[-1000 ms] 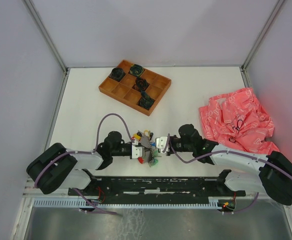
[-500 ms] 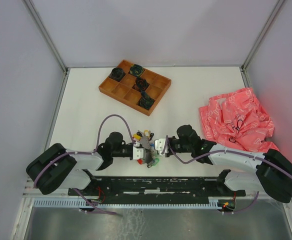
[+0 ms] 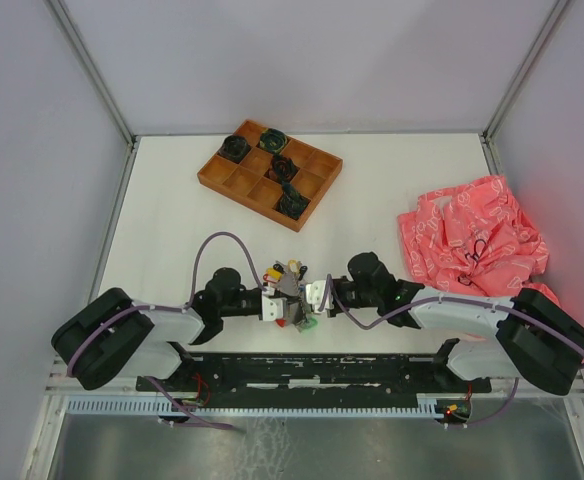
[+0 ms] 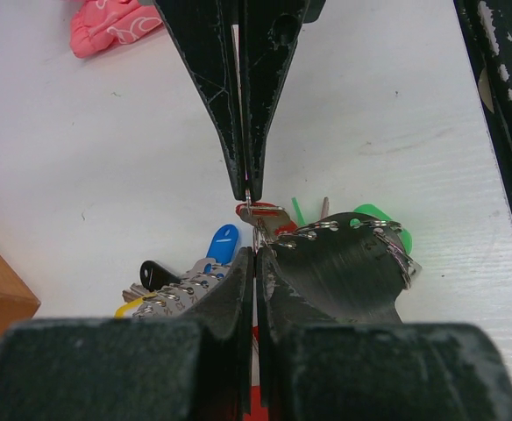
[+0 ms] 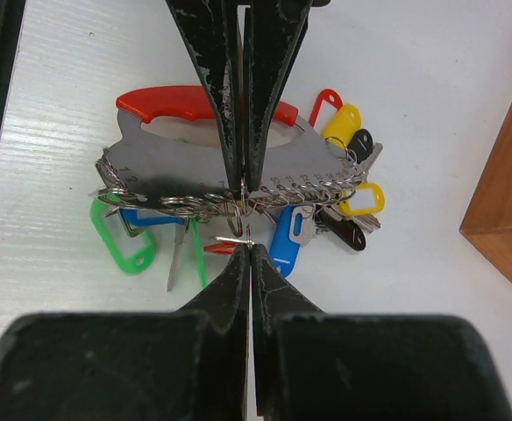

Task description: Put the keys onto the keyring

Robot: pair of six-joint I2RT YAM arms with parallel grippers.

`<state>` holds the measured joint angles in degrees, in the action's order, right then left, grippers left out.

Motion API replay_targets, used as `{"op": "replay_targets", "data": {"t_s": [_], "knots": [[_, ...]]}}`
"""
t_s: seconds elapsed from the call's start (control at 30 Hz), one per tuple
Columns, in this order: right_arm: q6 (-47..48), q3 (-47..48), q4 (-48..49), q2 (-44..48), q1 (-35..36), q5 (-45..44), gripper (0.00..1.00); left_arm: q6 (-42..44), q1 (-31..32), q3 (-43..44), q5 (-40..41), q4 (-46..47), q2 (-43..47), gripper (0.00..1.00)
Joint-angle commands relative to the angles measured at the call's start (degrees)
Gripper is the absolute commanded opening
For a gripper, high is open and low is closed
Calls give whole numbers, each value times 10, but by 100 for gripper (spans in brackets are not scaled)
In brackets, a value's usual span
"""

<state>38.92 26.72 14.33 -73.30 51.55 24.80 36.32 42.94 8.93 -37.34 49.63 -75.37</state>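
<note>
Leftward is where the right arm (image 3: 462,312) has crept over the last second, its elbow now closer to the middle of the table's (image 3: 172,230) near edge. The left arm (image 3: 162,322) has barely shifted.

The left gripper (image 4: 256,256) is closed, its fingertips meeting at the ring-lined edge of the keyring (image 5: 151,171). Whether anything is nipped between them is hidden by the fingers themselves. The keyring, a red curved handle over a grey metal part, sits by the middle of the near edge, between the two grippers. Both pairs of fingers cover its centre in the wrist views, and from above it is only a small jumble.

Keys (image 5: 287,239) hang from a row of rings along the grey edge: a green tag at one end, blue in the middle, then yellow, black and a red loop at the other end. Several blades are buried under the tags.

The right gripper (image 5: 249,251) is closed too, tip to tip with the left, pinching the thin ring of a red-tagged key (image 4: 265,212).

At the far edge, left of centre, a wooden tray (image 3: 234,182) holds dark coils (image 3: 292,203) in some compartments. A pink cloth (image 3: 467,240) lies bunched at the right edge, and the left wrist view cuts off all but a corner of it.
</note>
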Motion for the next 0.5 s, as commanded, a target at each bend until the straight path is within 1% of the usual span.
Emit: {"op": "replay_targets", "data": {"t_s": [0.0, 0.47], "knots": [[4, -4, 43, -1, 4, 2, 1, -9, 3, 2, 2, 59, 8, 3], [5, -4, 37, 0, 6, 17, 1, -10, 3, 4, 2, 55, 8, 3]]}}
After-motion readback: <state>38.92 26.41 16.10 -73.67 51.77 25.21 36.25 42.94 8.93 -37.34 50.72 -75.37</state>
